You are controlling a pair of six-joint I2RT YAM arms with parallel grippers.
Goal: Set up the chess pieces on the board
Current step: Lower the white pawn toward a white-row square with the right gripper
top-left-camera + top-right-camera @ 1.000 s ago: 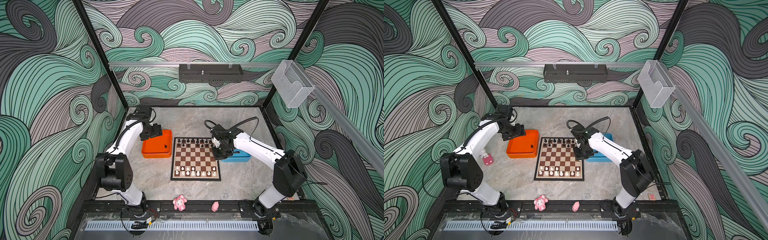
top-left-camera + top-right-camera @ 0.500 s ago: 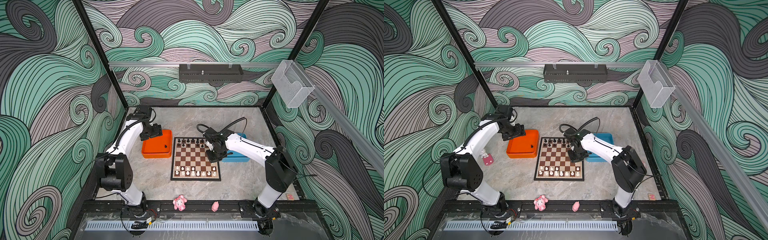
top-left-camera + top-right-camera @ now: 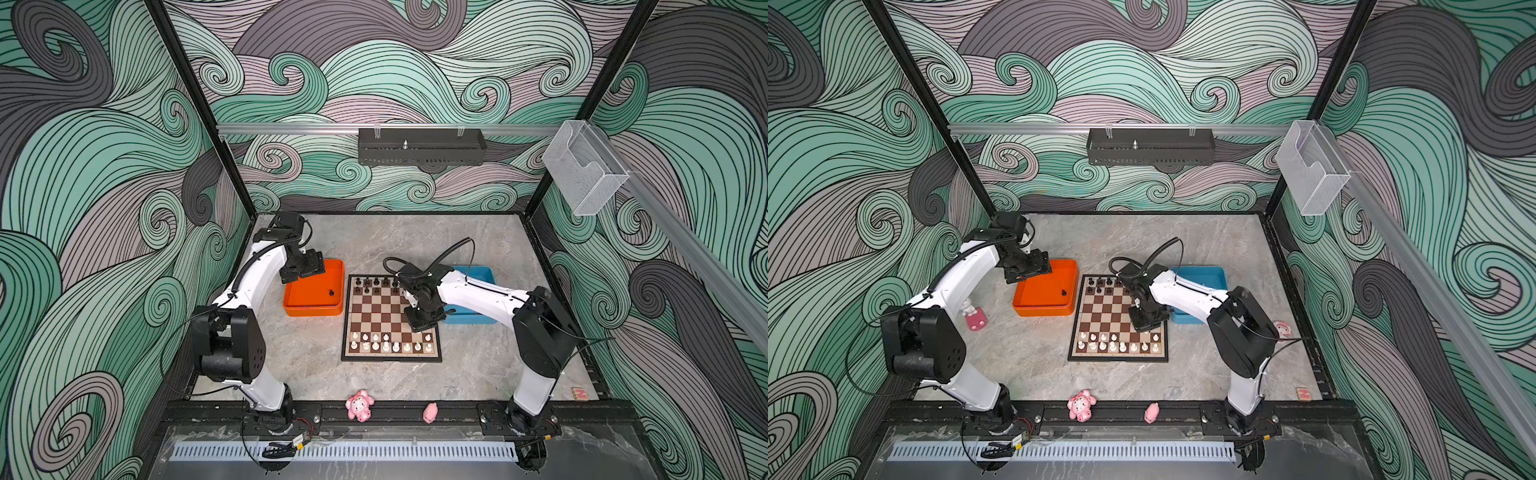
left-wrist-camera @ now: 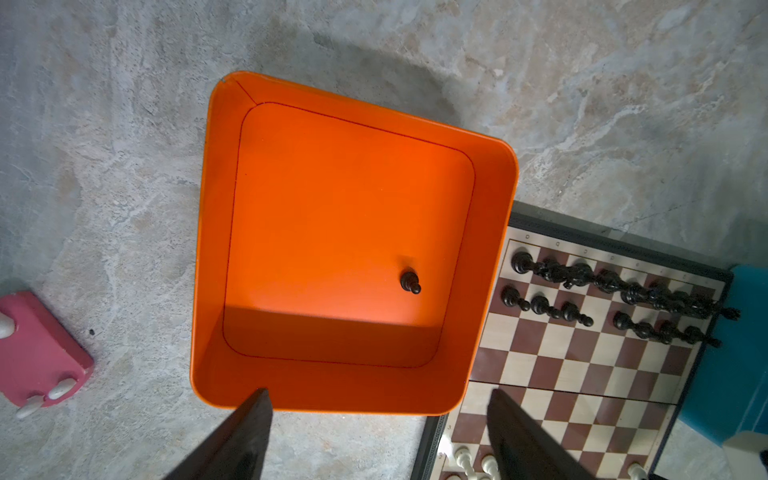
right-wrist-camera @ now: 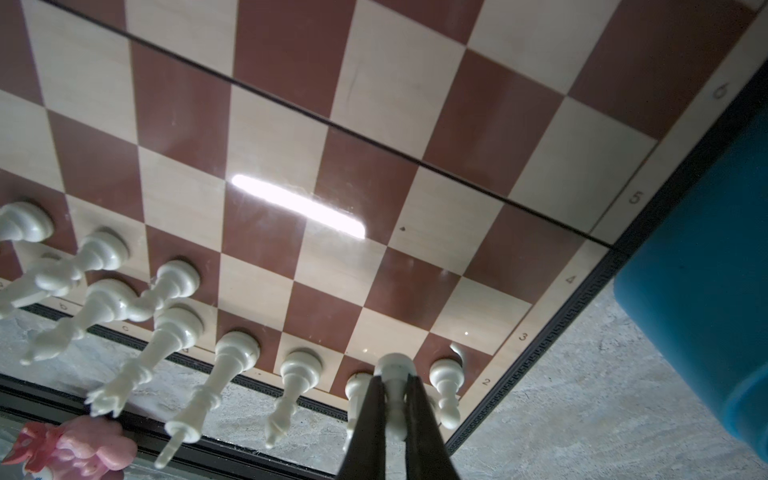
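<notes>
Swinging in from beside the blue tray (image 3: pixel 482 274), the right hand (image 5: pixel 392 380) now hangs low over the lower right part of the board (image 3: pixel 374 316) in both top views, its two fingers (image 5: pixel 368 415) pinched tight on the stem of a white pawn (image 5: pixel 394 365), base downward. Just beside it a second white pawn (image 5: pixel 446 372) stands on the board's edge file, and the white back rank (image 3: pixel 386 347) looks filled along the board's bottom edge, so the target is judged to be an open square in the pawn row next to that neighbour. To do it well, the hand should come straight down with the pawn upright, centre the base on the square, let go only once the base sits flat, then lift vertically so the fingers do not clip the closely packed pieces on either side. Left of the board, the left hand (image 4: pixel 378 392) has not stirred: it hovers with fingers spread wide over the orange tray (image 4: pixel 208 249), where one black pawn (image 4: pixel 410 282) waits, while the black rows (image 3: pixel 376 282) at the board's top edge show one gap.
</notes>
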